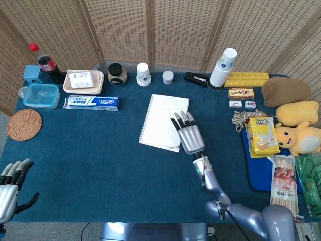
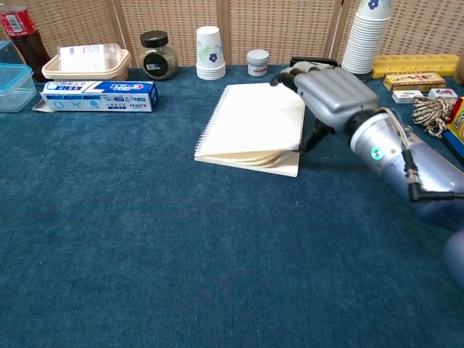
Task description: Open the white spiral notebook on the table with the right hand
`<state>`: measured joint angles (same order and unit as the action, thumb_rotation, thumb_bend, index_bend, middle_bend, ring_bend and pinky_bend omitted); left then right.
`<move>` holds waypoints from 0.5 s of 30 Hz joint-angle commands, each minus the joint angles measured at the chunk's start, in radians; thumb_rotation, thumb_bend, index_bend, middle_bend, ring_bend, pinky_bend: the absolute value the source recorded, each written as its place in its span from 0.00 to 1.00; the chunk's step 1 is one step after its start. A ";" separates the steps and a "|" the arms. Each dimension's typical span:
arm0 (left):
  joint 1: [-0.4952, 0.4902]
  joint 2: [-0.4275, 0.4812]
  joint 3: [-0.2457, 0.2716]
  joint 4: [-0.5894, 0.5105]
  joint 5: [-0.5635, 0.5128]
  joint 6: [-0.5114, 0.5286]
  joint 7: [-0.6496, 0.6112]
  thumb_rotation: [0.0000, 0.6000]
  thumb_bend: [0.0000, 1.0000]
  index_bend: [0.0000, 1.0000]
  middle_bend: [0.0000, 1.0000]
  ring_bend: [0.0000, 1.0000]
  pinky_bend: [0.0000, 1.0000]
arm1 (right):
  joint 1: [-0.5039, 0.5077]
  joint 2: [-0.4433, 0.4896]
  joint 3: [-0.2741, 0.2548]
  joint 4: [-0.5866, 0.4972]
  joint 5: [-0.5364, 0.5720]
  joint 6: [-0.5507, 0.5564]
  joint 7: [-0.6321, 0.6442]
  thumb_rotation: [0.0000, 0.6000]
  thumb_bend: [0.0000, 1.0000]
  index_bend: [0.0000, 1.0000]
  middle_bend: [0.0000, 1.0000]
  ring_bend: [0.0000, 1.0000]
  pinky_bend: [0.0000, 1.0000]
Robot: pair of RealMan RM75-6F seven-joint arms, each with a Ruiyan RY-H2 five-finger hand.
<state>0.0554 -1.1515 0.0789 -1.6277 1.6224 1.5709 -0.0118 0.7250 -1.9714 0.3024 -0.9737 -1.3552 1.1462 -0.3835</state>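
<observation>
While your right hand (image 2: 330, 94) is fingers-spread at the notebook's right side, thumb under its right edge, gripping nothing firmly, the cover has only begun lifting; you must yet swing it over leftward.
</observation>
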 commanded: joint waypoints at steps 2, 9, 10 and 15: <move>0.004 -0.004 0.001 0.008 0.001 0.005 -0.011 1.00 0.27 0.11 0.07 0.01 0.00 | 0.048 -0.019 0.057 0.015 0.016 0.018 0.006 1.00 0.16 0.13 0.14 0.05 0.12; 0.006 -0.007 0.002 0.015 0.005 0.010 -0.020 1.00 0.27 0.11 0.07 0.01 0.00 | 0.089 -0.015 0.097 -0.001 0.031 0.024 -0.010 1.00 0.15 0.13 0.14 0.05 0.12; 0.007 -0.007 0.002 0.016 0.005 0.011 -0.022 1.00 0.27 0.11 0.07 0.01 0.00 | 0.096 -0.013 0.103 -0.009 0.034 0.024 -0.015 1.00 0.15 0.13 0.14 0.05 0.12; 0.009 -0.011 0.005 0.020 0.010 0.013 -0.029 1.00 0.27 0.11 0.07 0.01 0.00 | 0.139 -0.010 0.137 -0.059 0.053 0.018 -0.041 1.00 0.15 0.13 0.14 0.05 0.12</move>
<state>0.0642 -1.1616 0.0826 -1.6083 1.6317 1.5846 -0.0401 0.8504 -1.9810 0.4296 -1.0198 -1.3068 1.1672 -0.4162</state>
